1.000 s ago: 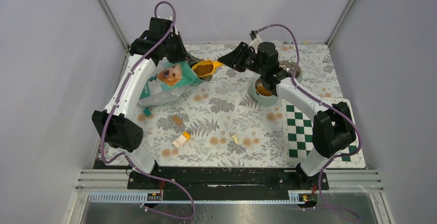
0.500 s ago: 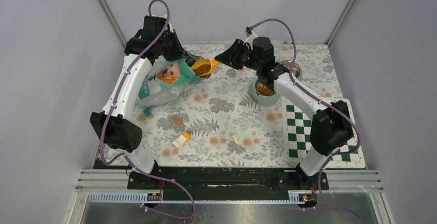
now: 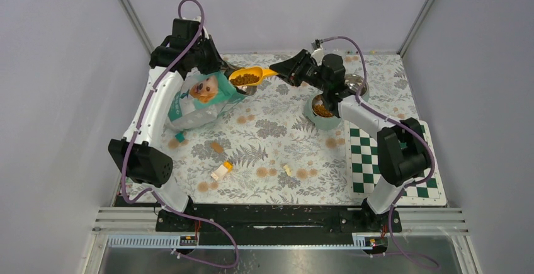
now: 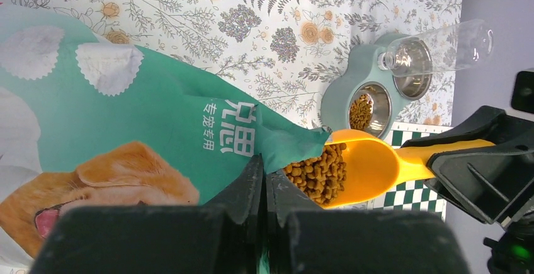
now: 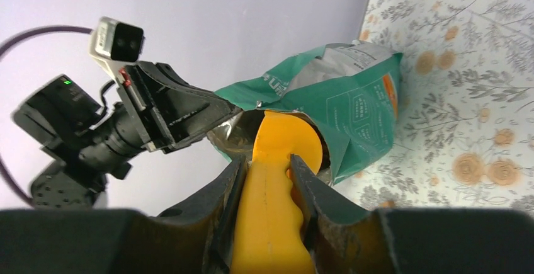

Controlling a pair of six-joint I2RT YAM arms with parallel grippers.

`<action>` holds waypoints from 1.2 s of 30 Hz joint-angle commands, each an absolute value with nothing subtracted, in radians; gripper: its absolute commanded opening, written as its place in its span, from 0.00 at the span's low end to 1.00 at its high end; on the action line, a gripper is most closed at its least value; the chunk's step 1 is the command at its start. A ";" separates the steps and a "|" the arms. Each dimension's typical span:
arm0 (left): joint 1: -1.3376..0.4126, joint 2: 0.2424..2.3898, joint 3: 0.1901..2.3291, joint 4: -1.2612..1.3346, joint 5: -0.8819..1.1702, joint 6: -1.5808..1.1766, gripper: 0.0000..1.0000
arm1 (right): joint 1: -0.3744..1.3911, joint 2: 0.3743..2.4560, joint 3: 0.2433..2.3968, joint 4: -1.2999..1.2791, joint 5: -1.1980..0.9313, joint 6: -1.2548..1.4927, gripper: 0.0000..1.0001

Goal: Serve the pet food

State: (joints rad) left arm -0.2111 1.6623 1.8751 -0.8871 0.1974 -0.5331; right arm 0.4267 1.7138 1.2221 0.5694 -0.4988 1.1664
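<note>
Teal Chinese-lettered bag (image 4: 126, 116), kibble (image 4: 318, 172) in scoop (image 4: 378, 164)

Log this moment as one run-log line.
left gripper: shut on bag edge | right gripper: shut on scoop handle | kibble: heaped in scoop, at bag mouth | bowl: some kibble inside

Bag (image 3: 200, 101): teal, with a golden dog's face, white scalloped patches and white lettering; silver lining.
Scoop (image 3: 247, 76): orange-yellow.
Kibble (image 4: 318, 172): dark brown.
Table cover (image 3: 277, 145): white, printed with grey ferns and orange flowers.
Feeder (image 4: 343, 97): pale grey-green, with shiny steel bowls.
Mat (image 3: 368, 160): green and white checks.
Arms (image 3: 157, 104): white with black joints.
</note>
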 commanded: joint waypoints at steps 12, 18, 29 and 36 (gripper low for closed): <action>-0.171 1.527 1.931 -0.722 0.262 -0.602 0.00 | 0.334 1.657 1.033 1.054 -0.509 1.501 0.00; -0.149 1.527 1.920 -0.719 0.275 -0.621 0.00 | 0.265 1.584 0.925 1.134 -0.491 1.528 0.00; -0.140 1.521 1.894 -0.701 0.293 -0.628 0.00 | 0.126 1.450 0.703 1.206 -0.441 1.559 0.00; -0.133 1.527 1.901 -0.699 0.300 -0.615 0.00 | 0.054 1.424 0.569 1.205 -0.360 1.541 0.00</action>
